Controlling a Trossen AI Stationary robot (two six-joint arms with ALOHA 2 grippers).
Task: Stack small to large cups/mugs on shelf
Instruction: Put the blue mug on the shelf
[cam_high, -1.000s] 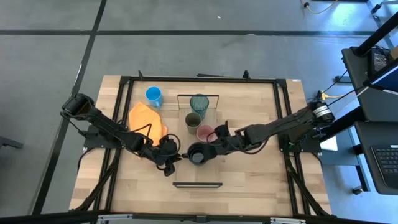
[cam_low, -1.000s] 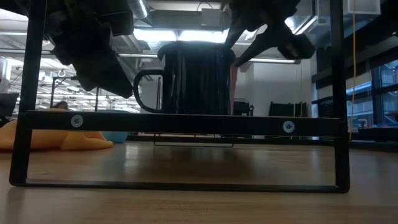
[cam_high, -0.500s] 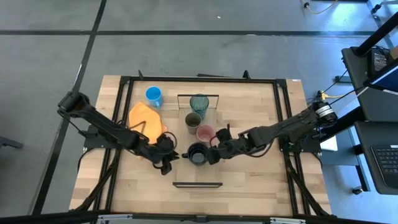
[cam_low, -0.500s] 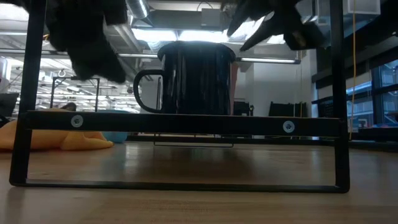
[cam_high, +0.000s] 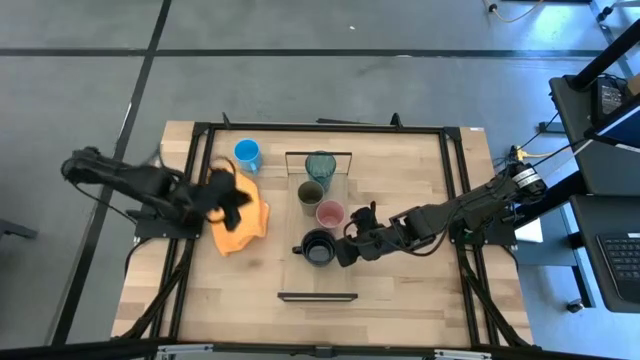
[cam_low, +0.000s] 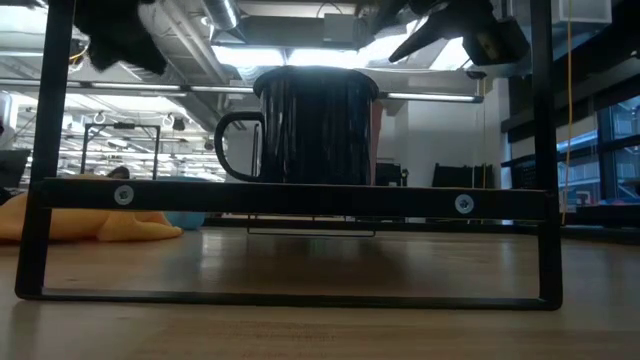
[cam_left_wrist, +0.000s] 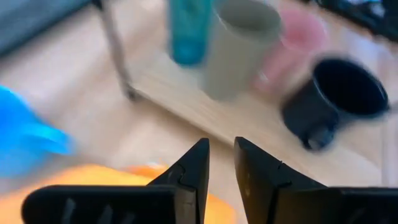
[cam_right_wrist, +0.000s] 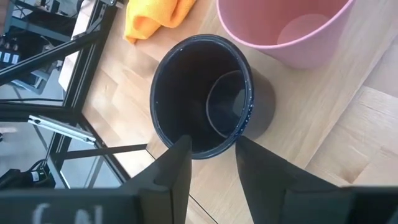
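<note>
The shelf (cam_high: 318, 280) runs from the far side to the near side at the table's middle. On it stand the teal tumbler (cam_high: 320, 165), the olive cup (cam_high: 310, 193), the pink cup (cam_high: 329, 213) and the black mug (cam_high: 318, 247), each on its base. The black mug's handle (cam_high: 298, 249) points toward the table's left. The blue mug (cam_high: 247, 153) stands on the table at the far left. My right gripper (cam_high: 347, 247) is open just to the right of the black mug's rim (cam_right_wrist: 202, 102) and a little above it. My left gripper (cam_high: 238, 197) is open by a narrow gap (cam_left_wrist: 222, 158), empty, above the orange cloth (cam_high: 240, 215).
The orange cloth lies crumpled on the table left of the shelf, near the blue mug. Thin black frames stand at the shelf's far end (cam_high: 318, 154) and near end (cam_high: 318, 297). A black rail frame (cam_high: 200, 180) borders the table. Bare wood shows at the near left and right.
My left gripper has drawn away from the black mug's handle, going up and toward the table's left and far edges, and now stands over the orange cloth. My right gripper has risen a little off the mug's rim. The black mug has stayed in place on the shelf.
</note>
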